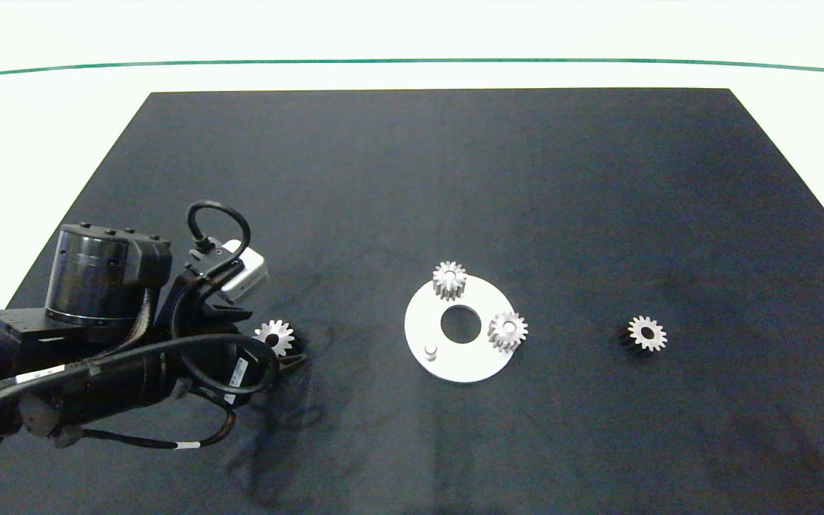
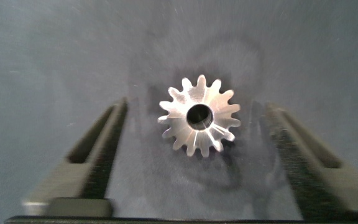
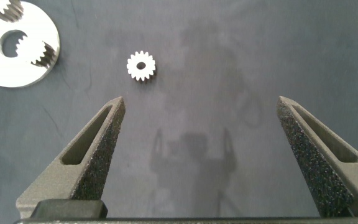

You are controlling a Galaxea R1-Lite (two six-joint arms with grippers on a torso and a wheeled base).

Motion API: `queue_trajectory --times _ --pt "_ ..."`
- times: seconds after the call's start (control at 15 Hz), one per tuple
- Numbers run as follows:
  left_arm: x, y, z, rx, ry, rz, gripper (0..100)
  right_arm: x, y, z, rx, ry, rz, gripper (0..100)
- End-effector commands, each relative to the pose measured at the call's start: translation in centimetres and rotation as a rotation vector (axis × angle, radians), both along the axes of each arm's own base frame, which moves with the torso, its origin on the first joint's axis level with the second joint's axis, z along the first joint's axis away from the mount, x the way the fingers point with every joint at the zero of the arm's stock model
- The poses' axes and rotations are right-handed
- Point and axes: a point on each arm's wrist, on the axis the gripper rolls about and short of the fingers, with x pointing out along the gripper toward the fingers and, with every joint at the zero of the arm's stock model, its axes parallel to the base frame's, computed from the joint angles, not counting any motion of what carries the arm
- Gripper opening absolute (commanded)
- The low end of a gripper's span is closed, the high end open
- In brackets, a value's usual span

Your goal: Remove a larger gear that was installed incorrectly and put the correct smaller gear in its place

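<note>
The larger gear (image 1: 275,337) lies flat on the dark mat (image 1: 455,179) covering the bench, well to the left of the white disc (image 1: 459,361), and the left gripper (image 2: 194,155) hangs over it with its fingers (image 2: 98,146) spread wide, one on each side and neither touching the teeth. The disc carries two gears on its far and right pegs, and its near-left peg (image 1: 430,350) stands bare, so the wrong gear looks already off and only needs letting go of or leaving where it is. The smaller gear (image 1: 646,333) lies flat well to the right of the disc, and the right gripper (image 3: 197,155) hovers short of it, fingers (image 3: 95,149) released and holding nothing. This gear is likely solid metal: stiff, dense for its bulk, not fragile, and slick on its faces. The teeth give the rough finger pads something to bite, so the sound hold is across the toothed rim on opposite sides, coming straight down, with the bore kept clear and upright for the peg. A skewed pinch on the low rim could let it tilt or squirt out.
</note>
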Motion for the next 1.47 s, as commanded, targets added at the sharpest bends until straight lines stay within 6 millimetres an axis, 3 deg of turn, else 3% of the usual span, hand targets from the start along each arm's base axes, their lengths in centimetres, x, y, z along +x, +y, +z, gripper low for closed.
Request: queue_trajectory --times 0.07,0.53,0.87,1.47 --pt "-2.9 1.2 2.9 -0.049 -0.082 0.01 100 1.1 0.2 -0.3 -0.011 0.048 0.005 100" --pt "-10.4 5.8 6.9 -0.153 -0.187 0.158 100 4.4 1.4 -1.5 -0.079 0.178 0.089 100" --pt "-15.0 7.3 8.7 -0.218 -0.218 0.205 100 7.4 2.0 -2.6 -0.08 0.275 0.118 100" --pt "-16.9 7.8 8.6 -0.244 -0.269 0.227 100 12.5 3.7 -5.4 -0.12 0.348 0.113 100"
